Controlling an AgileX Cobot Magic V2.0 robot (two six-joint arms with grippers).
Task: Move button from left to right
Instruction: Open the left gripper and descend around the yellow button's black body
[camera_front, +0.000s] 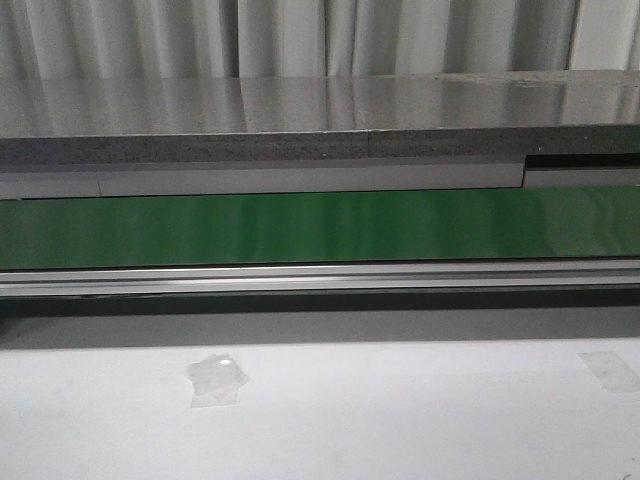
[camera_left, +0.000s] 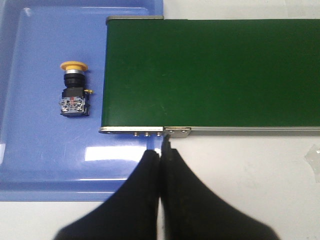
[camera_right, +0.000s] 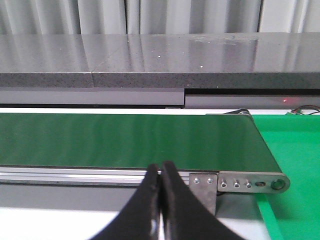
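1. A flat matte green conveyor belt (camera_front: 320, 228) in a metal frame runs along the white bench (camera_front: 400, 420).
2. Only the left wrist view shows the glossy blue tray (camera_left: 30, 150) at the belt's end.
3. The button (camera_left: 74, 90) lies on its side in that tray, round yellow cap, dark boxy body.
4. The left gripper (camera_left: 161, 157) and right gripper (camera_right: 160, 172) are both clenched, empty.

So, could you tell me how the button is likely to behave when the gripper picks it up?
The button lies on its side on the blue tray, so a nudge may roll its round cap. The tray looks glossy, so it may also slide. Its boxy body looks rigid and offers flat sides, probably the safer grip for the left gripper.
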